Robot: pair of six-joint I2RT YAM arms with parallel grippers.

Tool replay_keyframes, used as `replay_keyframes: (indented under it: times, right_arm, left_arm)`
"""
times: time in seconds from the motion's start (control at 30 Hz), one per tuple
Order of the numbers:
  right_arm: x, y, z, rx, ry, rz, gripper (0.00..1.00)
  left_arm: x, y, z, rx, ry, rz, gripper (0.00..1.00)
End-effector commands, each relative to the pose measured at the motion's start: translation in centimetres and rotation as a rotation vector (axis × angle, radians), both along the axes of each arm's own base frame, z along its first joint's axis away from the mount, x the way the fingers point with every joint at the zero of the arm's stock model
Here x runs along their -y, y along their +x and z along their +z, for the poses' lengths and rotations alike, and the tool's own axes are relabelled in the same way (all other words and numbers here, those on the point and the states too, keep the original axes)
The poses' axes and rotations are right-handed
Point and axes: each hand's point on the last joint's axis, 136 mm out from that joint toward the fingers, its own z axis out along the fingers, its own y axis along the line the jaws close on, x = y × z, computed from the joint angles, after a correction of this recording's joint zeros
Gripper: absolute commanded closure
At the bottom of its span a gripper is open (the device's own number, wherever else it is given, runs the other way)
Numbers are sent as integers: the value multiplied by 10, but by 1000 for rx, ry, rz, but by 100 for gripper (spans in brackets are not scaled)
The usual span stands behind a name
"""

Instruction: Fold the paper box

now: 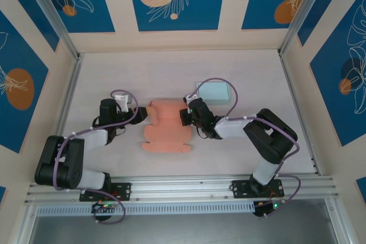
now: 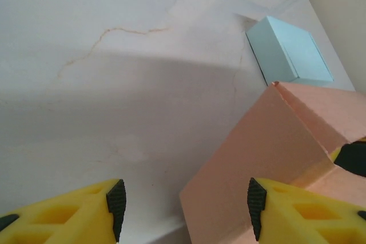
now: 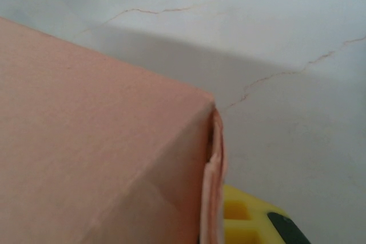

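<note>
The pink paper box [image 1: 166,130] lies half-formed at mid-table, its upper part raised into walls and its lower flaps flat. My left gripper [image 1: 143,112] is at the box's left edge. In the left wrist view it [image 2: 186,210] stands open, and a raised pink panel [image 2: 269,141] reaches in between the pads on the right side. My right gripper [image 1: 186,115] is at the box's right wall. In the right wrist view it [image 3: 214,221] is shut on the doubled pink wall edge [image 3: 214,164], with one yellow finger [image 3: 251,221] showing and the other hidden behind the paper.
A light blue closed box [image 1: 214,91] sits just beyond the right gripper, also seen in the left wrist view [image 2: 289,55]. Patterned walls and metal rails [image 1: 68,95] bound the white table. Bare tabletop [image 1: 171,72] lies beyond the pink box.
</note>
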Motion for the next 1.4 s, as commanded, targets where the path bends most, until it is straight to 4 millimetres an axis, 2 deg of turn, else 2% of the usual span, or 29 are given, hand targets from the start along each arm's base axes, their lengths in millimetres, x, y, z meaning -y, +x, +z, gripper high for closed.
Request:
replay_keyframes:
  times: [0.0, 0.2, 0.33, 0.43, 0.67, 0.8, 1.03, 1.2, 1.37]
  right_arm:
    - [-4, 10, 5, -4, 14, -31, 96]
    - [-7, 14, -2, -34, 5, -37, 96]
    - [-10, 15, -5, -51, 3, -32, 96]
    - [-13, 16, -5, -54, 10, -24, 96]
    - [-20, 10, -5, -64, 17, 14, 96]
    - [-23, 8, -1, -61, 19, 21, 96]
    - [-27, 2, -3, -98, -19, -40, 96]
    - [-28, -4, -7, -147, -89, -124, 96]
    - [-9, -6, -14, -219, -233, -274, 95]
  left_arm:
    - [20, 0, 16, 56, -28, -92, 41]
    - [34, -7, 4, 24, -4, -131, 42]
    - [36, -7, -6, -4, 7, -121, 50]
    - [34, 1, -9, -4, 16, -93, 61]
    - [38, 16, -2, 55, 80, -93, 60]
    - [32, 24, -11, 88, 226, -56, 62]
    - [28, 28, -30, 110, 443, 2, 73]
    - [17, 34, -32, 130, 559, 100, 80]
    - [-1, 35, -31, 93, 640, 210, 95]
